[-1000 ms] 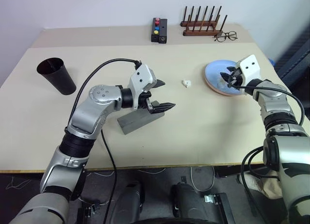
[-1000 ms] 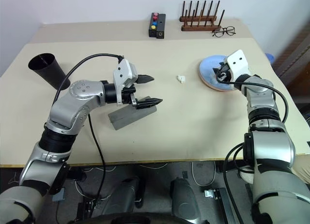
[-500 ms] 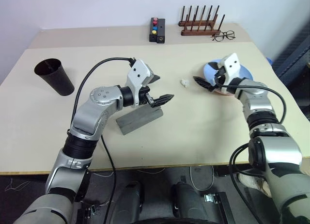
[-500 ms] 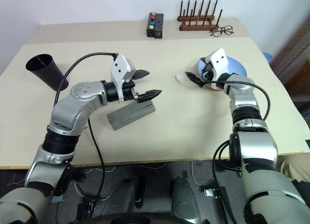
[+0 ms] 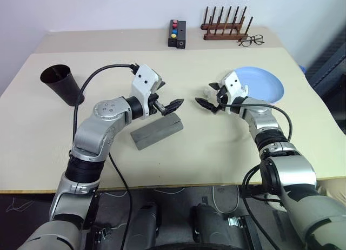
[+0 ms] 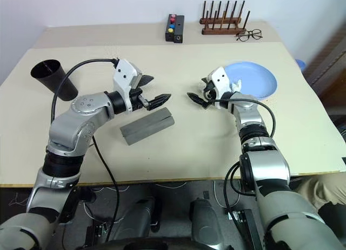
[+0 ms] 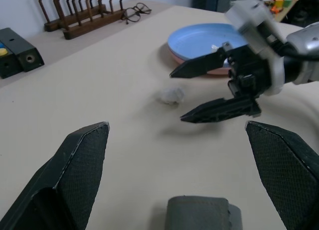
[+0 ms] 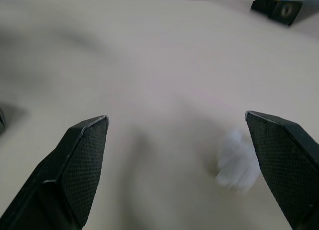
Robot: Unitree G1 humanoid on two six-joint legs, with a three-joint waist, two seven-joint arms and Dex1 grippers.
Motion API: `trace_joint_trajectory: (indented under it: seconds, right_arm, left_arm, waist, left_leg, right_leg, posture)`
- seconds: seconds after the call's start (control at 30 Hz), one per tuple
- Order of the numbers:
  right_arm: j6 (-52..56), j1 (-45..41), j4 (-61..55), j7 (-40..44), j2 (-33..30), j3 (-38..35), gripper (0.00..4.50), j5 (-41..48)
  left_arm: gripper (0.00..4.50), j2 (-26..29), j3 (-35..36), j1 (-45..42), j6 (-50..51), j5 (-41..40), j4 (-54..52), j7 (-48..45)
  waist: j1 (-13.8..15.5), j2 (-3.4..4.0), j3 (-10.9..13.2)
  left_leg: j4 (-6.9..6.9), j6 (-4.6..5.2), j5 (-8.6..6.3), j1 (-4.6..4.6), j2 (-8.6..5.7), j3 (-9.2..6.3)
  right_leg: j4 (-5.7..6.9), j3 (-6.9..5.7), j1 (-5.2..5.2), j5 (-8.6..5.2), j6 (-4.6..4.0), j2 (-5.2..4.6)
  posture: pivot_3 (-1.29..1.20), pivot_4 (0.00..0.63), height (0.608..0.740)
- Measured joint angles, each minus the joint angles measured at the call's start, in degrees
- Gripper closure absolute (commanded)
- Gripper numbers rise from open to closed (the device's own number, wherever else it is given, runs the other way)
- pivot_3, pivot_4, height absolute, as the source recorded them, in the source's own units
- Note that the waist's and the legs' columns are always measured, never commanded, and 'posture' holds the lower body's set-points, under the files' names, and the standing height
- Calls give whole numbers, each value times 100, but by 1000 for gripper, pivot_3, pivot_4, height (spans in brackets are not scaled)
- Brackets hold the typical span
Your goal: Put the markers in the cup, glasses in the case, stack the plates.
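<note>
Both the left end effector (image 5: 172, 100) and right end effector (image 5: 207, 98) gape wide, empty, facing each other. The grey case (image 5: 157, 131) lies shut below; the blue plate (image 5: 259, 83) tops the pink one.

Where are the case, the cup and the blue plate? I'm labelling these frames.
case (image 5: 157, 132), left eye view, middle of its grey lid.
cup (image 5: 64, 87), left eye view, its black side wall.
blue plate (image 6: 258, 79), right eye view, bare centre.

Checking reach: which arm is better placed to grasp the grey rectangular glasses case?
Left: the open left gripper hangs beside the grey rectangular case; the open right gripper is farther off, near the round light blue plate.
</note>
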Motion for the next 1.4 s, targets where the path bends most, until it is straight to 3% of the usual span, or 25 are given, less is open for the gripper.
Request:
trace_joint_trajectory:
  seconds: [0.67, 0.77, 1.0, 1.4]
  right_arm:
    - [-92, -323, 616, -1025, 243, 8, 21, -285]
    - [-88, -323, 635, -1121, 243, -1, 868, -323]
    - [-79, -323, 664, -1174, 239, -16, 4362, -332]
    - [-363, -322, 584, -1122, 94, -79, 4446, -360]
  left_arm:
    - [0, 423, 77, 441, 588, -430, -990, 22]
    - [0, 431, 77, 440, 595, -438, -991, 36]
    - [0, 432, 76, 440, 596, -523, -995, 44]
    - [0, 302, -12, 426, 411, -523, -821, 18]
  waist:
    - [-5, 0, 0]
    - [-4, 0, 0]
    - [-5, 0, 0]
    - [-1, 0, 0]
  left_leg:
    - [-1, -2, 0, 0, 0, 0]
    - [-1, -1, 0, 0, 0, 0]
    - [-1, -1, 0, 0, 0, 0]
    - [-1, -1, 0, 0, 0, 1]
  right_leg:
    - [-1, 1, 1, 0, -1, 1]
    - [-1, 1, 1, 0, -1, 1]
    - [-1, 1, 1, 0, -1, 1]
    - [-2, 1, 2, 0, -1, 1]
  posture:
    - [0, 150, 740]
    - [0, 150, 740]
    - [0, 150, 740]
    - [0, 150, 740]
